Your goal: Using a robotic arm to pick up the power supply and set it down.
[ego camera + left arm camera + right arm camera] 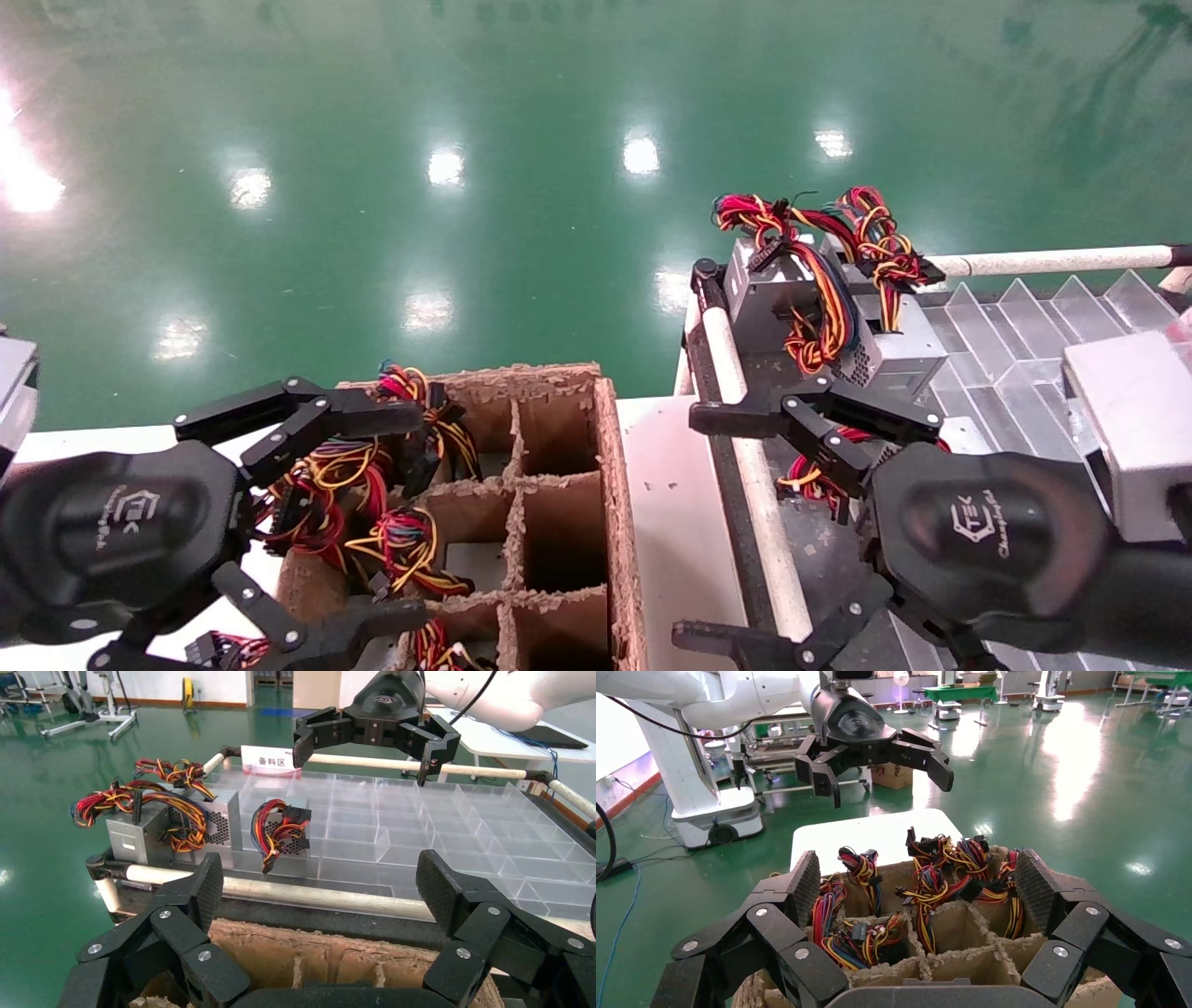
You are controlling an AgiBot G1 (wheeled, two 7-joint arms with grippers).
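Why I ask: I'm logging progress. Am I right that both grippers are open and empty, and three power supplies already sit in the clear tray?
Yes. The left gripper and right gripper are open and empty, and the left wrist view shows three power supplies in the clear tray.

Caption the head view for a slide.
Both grippers open: left gripper over the cardboard crate of power supplies, right gripper by the clear tray.
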